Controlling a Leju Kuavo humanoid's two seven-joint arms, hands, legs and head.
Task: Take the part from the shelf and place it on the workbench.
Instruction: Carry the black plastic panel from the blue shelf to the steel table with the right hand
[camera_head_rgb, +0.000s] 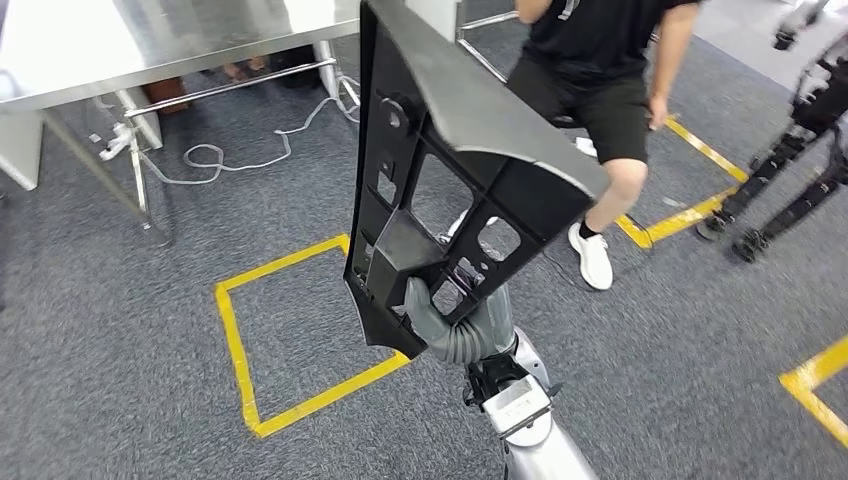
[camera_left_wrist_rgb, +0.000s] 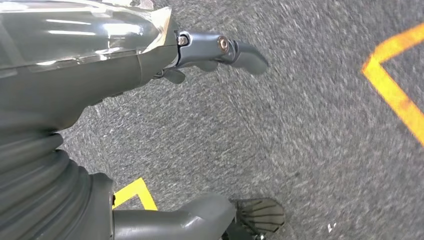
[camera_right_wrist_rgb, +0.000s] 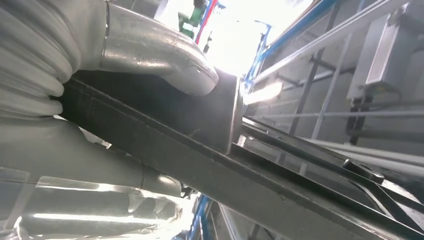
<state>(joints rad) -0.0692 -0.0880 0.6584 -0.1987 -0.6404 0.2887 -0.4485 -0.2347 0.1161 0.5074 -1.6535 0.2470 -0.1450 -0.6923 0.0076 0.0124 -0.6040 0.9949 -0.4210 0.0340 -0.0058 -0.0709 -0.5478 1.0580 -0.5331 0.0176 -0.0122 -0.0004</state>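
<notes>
While the right arm reaches up from the bottom of the head view, the right hand (camera_head_rgb: 455, 318) grips the part (camera_head_rgb: 440, 150), a large black plastic panel with cut-out openings and a pointed lower corner. Its thumb and fingers are wrapped around a raised block near the panel's lower end, and the panel stands nearly upright, leaning a little away from the robot, high above the grey carpet (camera_head_rgb: 120, 330). In the right wrist view the thick grey thumb (camera_right_wrist_rgb: 160, 55) presses on the dark block of the part (camera_right_wrist_rgb: 200, 135), with the fingers under the panel's edge.

A steel workbench (camera_head_rgb: 150, 40) stands at the upper left of the head view, well apart from the panel, with a white cable (camera_head_rgb: 215, 155) lying on the floor beneath it. Yellow tape (camera_head_rgb: 240, 350) marks a square on the carpet just left of the panel. A person (camera_head_rgb: 600, 70) in black clothes and white shoes sits behind the panel.

The left hand (camera_left_wrist_rgb: 210, 52) hangs over the carpet, fingers apart and holding nothing.
</notes>
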